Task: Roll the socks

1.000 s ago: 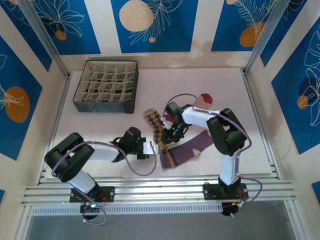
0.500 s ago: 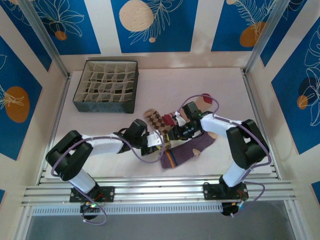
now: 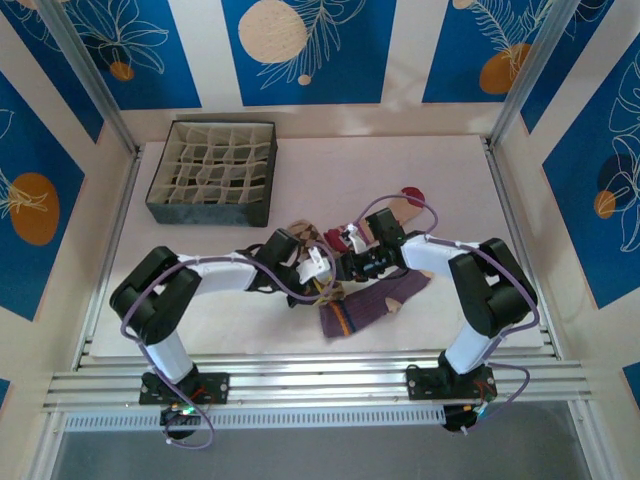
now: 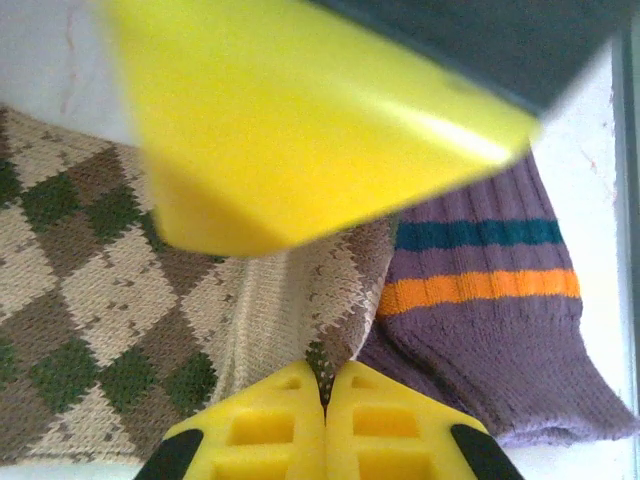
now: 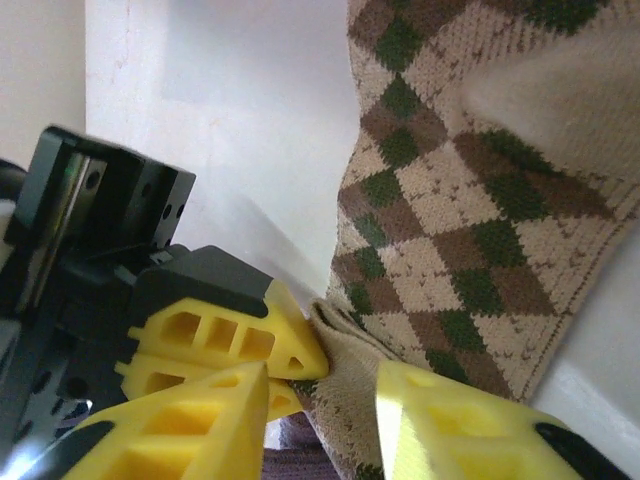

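Since half a sec ago my left arm has reached further to the right. The left fingers are now closer to the right fingers than before. The checked sock between them looks more bunched up. The right arm moved only a little, approx. toward the left one.

In the left wrist view the left fingers are pressed together and pinch a fold at the pale cuff edge of the checked sock. The right wrist view shows the same pinch from the other side. There the right fingers are spread, one on each side of that cuff edge and just beside the left tips. I cannot tell if the two pairs touch each other.

The checked sock sits about mid surface, between both arms. Its diamond pattern is open to the camera and its cuff is gathered at the pinch. The purple sock lies flat toward the near edge, in front of the fingers. Its teal and orange stripes are visible, and the checked cuff touches it and lies partly over it.

The cream sock w/ red toe lies further back on the right, behind the right arm and partly covered by the cable. The box w/ many small compartments stands at the back left, well apart from the socks.
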You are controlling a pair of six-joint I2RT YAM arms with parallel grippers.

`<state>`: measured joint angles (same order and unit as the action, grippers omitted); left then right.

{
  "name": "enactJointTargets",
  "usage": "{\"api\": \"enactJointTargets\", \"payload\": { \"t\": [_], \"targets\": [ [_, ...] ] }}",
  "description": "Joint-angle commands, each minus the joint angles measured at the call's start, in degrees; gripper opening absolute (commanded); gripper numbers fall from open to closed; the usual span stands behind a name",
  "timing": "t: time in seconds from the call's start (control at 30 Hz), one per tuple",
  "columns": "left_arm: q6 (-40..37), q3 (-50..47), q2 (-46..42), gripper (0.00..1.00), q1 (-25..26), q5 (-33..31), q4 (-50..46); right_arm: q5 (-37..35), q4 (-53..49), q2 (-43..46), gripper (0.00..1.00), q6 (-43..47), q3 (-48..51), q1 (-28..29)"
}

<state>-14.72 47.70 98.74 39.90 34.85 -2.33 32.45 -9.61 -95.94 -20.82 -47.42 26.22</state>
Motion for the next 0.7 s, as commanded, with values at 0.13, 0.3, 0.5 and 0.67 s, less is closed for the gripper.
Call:
{"api": "enactJointTargets", "payload": {
  "t": [0.13,0.3,0.5,0.67],
  "targets": [
    [9.98,1.97,3.08,0.00,-4.07,6.22,-1.62,2.69,3.42,-1.95,0.39,-0.70,3.34,-0.47],
    [13.14,4.67,5.30,0.00,-5.49,6.47,-4.67,1.91,3.37,-2.19,0.37,-0.30,3.48,-0.47],
    [18.92,6.39,7.58,0.00,-7.50,6.55,-5.57,-1.17,1.99,-2.19,0.35,0.51,3.02,0.51],
    [21.24,8.06,9.90,0.00,-8.33,7.13,-7.49,-3.42,0.05,-2.78,0.35,1.30,1.45,1.77]
  ]
}}
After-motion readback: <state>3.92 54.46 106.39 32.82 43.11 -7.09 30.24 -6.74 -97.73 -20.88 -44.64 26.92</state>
